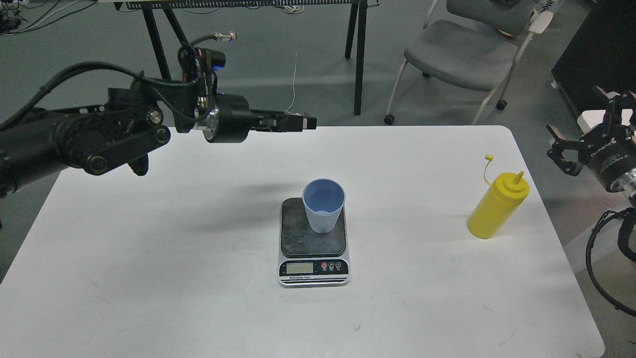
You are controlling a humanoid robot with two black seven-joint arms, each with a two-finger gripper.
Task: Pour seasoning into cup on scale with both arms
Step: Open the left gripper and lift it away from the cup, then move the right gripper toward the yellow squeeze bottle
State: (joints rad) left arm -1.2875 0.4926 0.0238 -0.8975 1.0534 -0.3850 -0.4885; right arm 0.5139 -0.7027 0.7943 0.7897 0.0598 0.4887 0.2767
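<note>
The light blue ribbed cup (323,206) stands upright on the dark platform of the scale (313,248) in the middle of the white table. My left gripper (304,122) is empty and open, raised above the table's far edge, up and to the left of the cup. The yellow seasoning bottle (497,205) stands upright near the table's right edge, nozzle uncovered and its tethered cap sticking up. My right gripper (571,127) hovers open and empty off the table's right edge, to the right of and a little above the bottle.
The white table (149,278) has a rounded right edge close to the bottle. Behind it on the floor stand a grey chair (462,54) and black table legs (360,54). A white cable (294,74) hangs to the floor.
</note>
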